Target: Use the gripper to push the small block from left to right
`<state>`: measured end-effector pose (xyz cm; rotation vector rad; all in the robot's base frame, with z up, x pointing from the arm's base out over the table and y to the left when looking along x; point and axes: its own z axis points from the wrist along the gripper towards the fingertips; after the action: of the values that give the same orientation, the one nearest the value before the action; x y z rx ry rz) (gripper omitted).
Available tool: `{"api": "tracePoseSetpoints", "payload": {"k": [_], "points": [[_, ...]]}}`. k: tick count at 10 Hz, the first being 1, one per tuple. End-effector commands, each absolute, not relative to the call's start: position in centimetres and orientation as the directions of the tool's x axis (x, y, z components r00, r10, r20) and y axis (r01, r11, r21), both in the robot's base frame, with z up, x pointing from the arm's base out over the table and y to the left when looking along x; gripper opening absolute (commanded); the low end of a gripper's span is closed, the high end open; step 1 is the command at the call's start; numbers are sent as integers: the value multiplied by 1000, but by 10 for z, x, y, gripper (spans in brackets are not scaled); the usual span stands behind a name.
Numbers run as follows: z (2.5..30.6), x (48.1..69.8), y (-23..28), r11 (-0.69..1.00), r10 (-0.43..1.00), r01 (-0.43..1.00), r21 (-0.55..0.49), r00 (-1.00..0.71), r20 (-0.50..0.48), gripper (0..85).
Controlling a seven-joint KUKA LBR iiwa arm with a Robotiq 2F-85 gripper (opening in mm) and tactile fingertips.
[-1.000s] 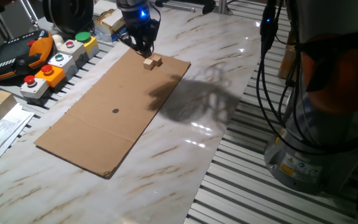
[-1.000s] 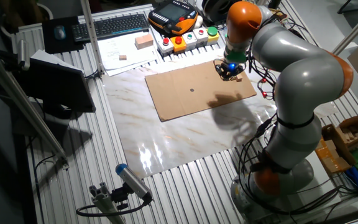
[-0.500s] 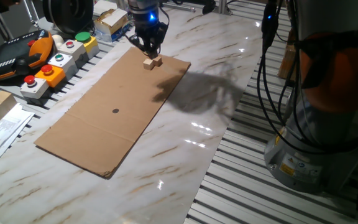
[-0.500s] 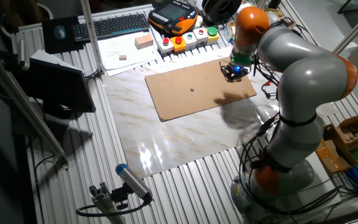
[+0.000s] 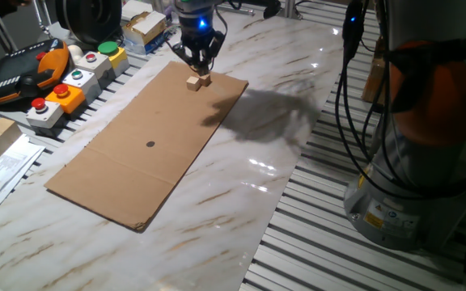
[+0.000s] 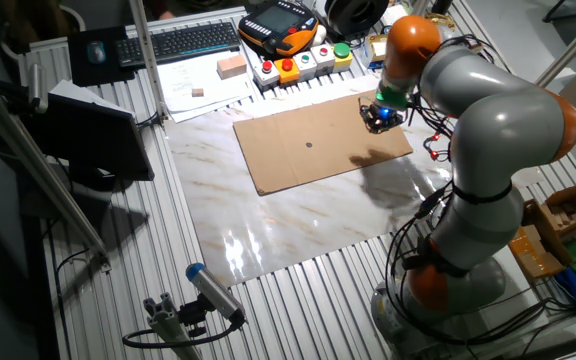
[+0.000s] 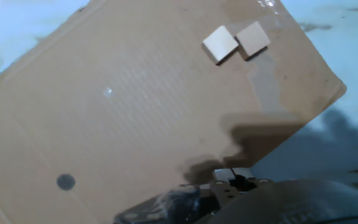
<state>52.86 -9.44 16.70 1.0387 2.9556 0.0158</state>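
From my remote seat, I read the small black gripper with short dark fingers and a glowing blue light on its wrist as hanging above the far end of the flat brown cardboard sheet; the jaws hold nothing, and they are closed, though both fixed views show only a dark cluster of fingers.

The small pale wooden block lies on the cardboard just below and in front of the fingertips in one fixed view, with a second, slightly browner little block touching it; the hand view shows the pair, pale and tan, side by side near the sheet's corner; from the other fixed view the gripper hides them.

The fingers do not touch the block but are still well above it; I judge the push not to have begun, because the block sits close to the sheet's far edge with the white marble-patterned counter beyond; what is left, as I see it, is the sideways shove itself, and I would watch that the neighbouring block does not ride along.
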Motion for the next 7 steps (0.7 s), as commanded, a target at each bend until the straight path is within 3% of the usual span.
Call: {"api": "tracePoseSetpoints", "payload": {"k": [1,5,7], "points": [[163,531,-98,658,753,753,15,-658,-5,7],[153,535,-107,529,848,849,-6,-529,-40,7],[156,537,-118,479,878,878,6,-479,13,7]]}}
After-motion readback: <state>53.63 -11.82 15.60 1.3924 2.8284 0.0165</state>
